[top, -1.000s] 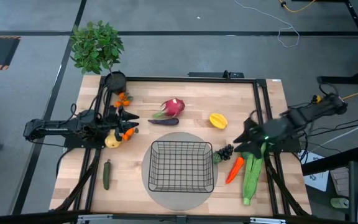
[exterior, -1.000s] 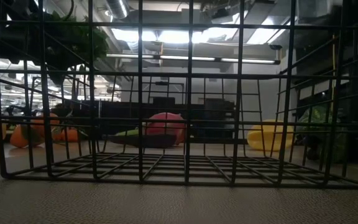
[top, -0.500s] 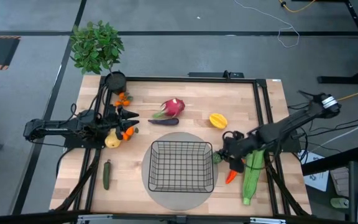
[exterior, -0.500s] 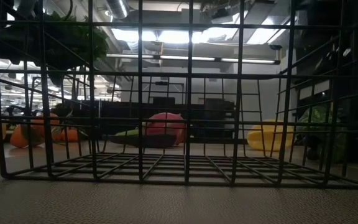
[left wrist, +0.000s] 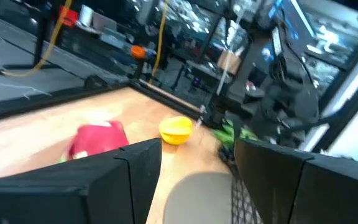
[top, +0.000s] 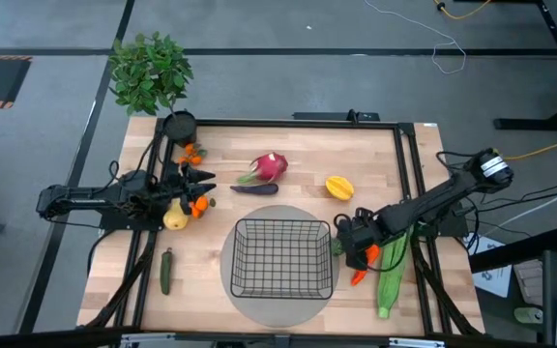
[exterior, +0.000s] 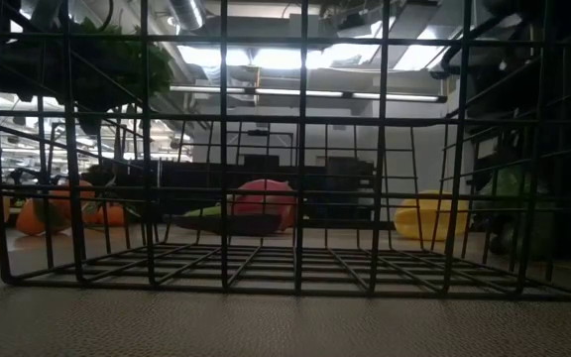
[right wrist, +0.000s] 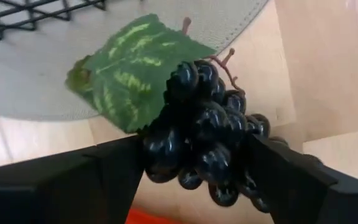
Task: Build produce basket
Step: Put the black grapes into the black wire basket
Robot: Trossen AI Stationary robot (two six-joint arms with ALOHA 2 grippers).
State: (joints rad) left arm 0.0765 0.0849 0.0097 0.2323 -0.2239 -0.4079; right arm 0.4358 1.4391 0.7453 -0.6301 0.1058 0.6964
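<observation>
The left gripper (top: pixel 204 184) waits open beside the table's left edge. The empty basket (top: pixel 281 257) sits on a round mat at centre. At right, the right gripper (top: pixel 349 235), fingers spread, straddles the grapes (right wrist: pixel 207 138), apparently poised to grasp; its wrist view shows this.

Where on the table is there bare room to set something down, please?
Bare wood lies along the far edge between the small black pot and the far right corner, and at the near left beyond the cucumber. The basket is empty. It is crowded by the left gripper, and around the right gripper at the grapes, carrot and husk.
</observation>
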